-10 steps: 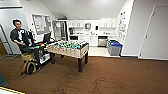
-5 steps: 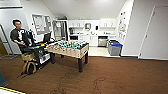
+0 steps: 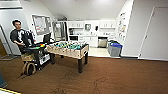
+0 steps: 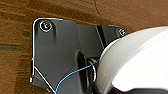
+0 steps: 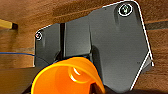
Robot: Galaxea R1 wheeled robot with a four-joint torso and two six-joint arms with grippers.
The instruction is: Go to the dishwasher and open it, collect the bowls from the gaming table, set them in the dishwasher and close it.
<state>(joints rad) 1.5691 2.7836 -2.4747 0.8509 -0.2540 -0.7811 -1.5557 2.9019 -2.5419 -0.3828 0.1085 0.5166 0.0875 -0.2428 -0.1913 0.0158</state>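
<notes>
The dishwasher [image 3: 102,42] is a small steel-fronted unit under the white counter of the kitchen at the far end of the room, and its front looks closed. The gaming table is the table-football table ahead to the left; I cannot make out the bowls. In the left wrist view a large white rounded shape [image 4: 140,62] sits close to the camera over brown carpet. An orange-yellow cup-like thing [image 5: 67,77] shows close up in the right wrist view. I cannot tell whether either is held.
A table-football table [image 3: 68,48] stands on the brown carpet ahead to the left. A standing person with a wheeled control rig [image 3: 31,58] is beside it. A blue-lidded bin [image 3: 115,48] stands by the right wall near the kitchen. Open carpet lies ahead and to the right.
</notes>
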